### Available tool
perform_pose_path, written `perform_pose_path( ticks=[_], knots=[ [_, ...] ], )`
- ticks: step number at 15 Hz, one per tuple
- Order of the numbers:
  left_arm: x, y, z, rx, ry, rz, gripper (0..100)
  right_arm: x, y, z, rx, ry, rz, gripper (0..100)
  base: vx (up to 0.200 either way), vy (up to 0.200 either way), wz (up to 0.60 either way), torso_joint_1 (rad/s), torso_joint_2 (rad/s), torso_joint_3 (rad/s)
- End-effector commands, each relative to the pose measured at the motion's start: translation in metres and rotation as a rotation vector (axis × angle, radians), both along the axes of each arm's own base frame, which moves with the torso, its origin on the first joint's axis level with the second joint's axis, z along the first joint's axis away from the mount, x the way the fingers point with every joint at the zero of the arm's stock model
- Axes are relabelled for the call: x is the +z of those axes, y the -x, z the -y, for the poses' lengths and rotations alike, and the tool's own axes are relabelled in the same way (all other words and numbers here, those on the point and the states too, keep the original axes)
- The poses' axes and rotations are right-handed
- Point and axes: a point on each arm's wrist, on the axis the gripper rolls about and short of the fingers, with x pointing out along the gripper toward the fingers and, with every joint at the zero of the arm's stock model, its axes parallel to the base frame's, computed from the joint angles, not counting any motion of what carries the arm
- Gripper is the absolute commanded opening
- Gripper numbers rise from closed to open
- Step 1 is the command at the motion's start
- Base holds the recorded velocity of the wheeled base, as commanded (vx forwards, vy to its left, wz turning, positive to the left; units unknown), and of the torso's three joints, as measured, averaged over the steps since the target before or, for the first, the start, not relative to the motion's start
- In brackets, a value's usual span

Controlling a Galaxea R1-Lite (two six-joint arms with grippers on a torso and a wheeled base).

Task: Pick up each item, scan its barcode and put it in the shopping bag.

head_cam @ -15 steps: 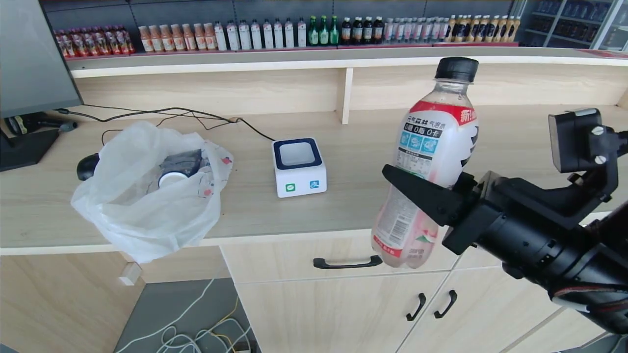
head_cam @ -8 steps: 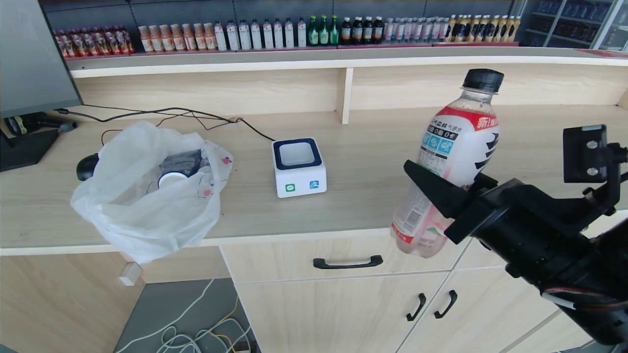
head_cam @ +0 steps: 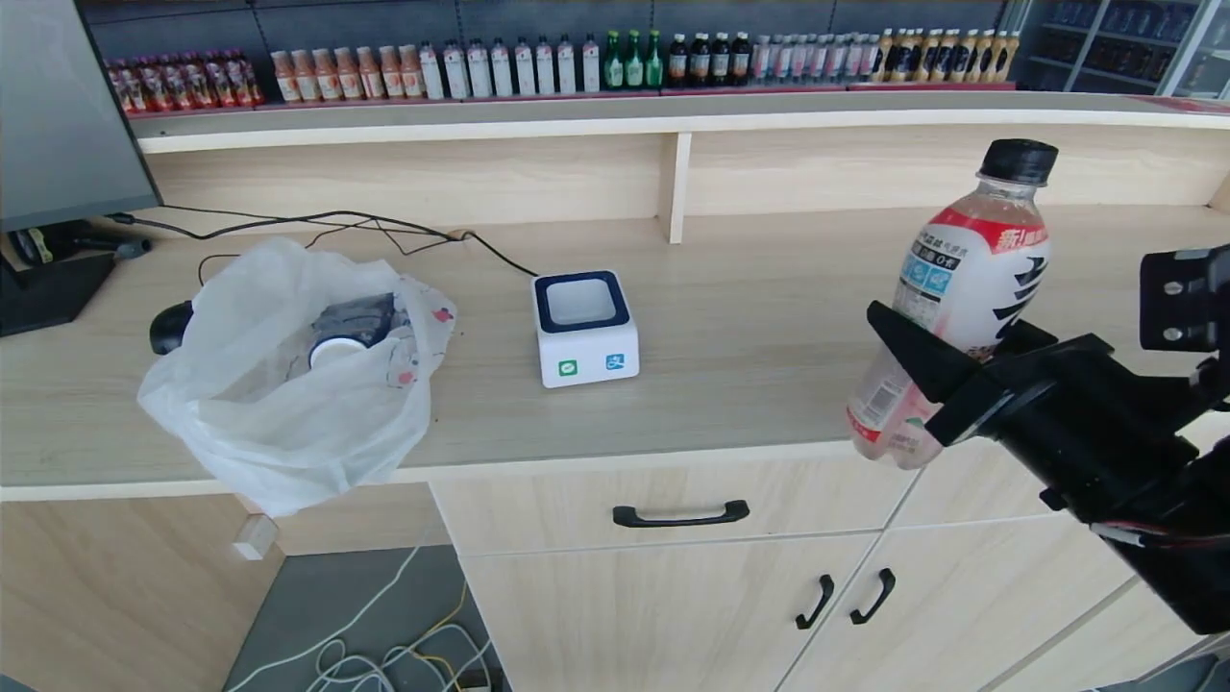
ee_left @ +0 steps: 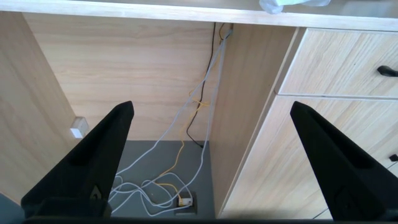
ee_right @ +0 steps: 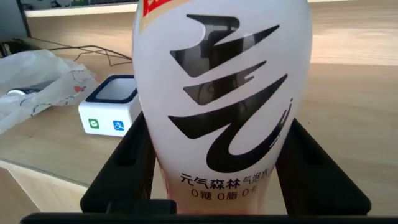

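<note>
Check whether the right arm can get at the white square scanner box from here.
Probably yes: bare wooden counter lies between the white square scanner box and the right gripper, which is shut on a black-capped pink plastic bottle.

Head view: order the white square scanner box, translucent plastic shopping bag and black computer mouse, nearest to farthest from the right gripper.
1. White square scanner box, mid-counter.
2. Translucent plastic shopping bag, left of it.
3. Black computer mouse, at the bag's far-left side.
</note>
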Motion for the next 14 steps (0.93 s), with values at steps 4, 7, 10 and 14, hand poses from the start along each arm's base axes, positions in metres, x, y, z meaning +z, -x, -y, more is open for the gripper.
perform_pose_path(
  ticks=[4,7,10,14],
  knots=[
    [0.0,0.0,0.0,0.001,0.003,0.0,100,0.008,0.0,0.012,-0.127,0.008,0.062,0,0.0,0.05,0.0,0.002,0.0,-0.001],
    [0.0,0.0,0.0,-0.001,0.005,0.0,100,0.012,0.0,0.014,-0.213,-0.044,0.058,0,0.0,0.2,0.0,-0.002,0.0,0.002],
    [0.0,0.0,0.0,0.001,0.006,0.0,100,0.008,0.006,0.018,-0.215,-0.039,0.044,0,0.0,0.2,0.0,0.007,0.01,-0.002],
    [0.0,0.0,0.0,0.001,0.012,0.0,100,0.002,0.014,0.021,-0.212,-0.028,0.025,0,0.0,0.2,0.0,0.005,0.0,0.002]
  ],
)
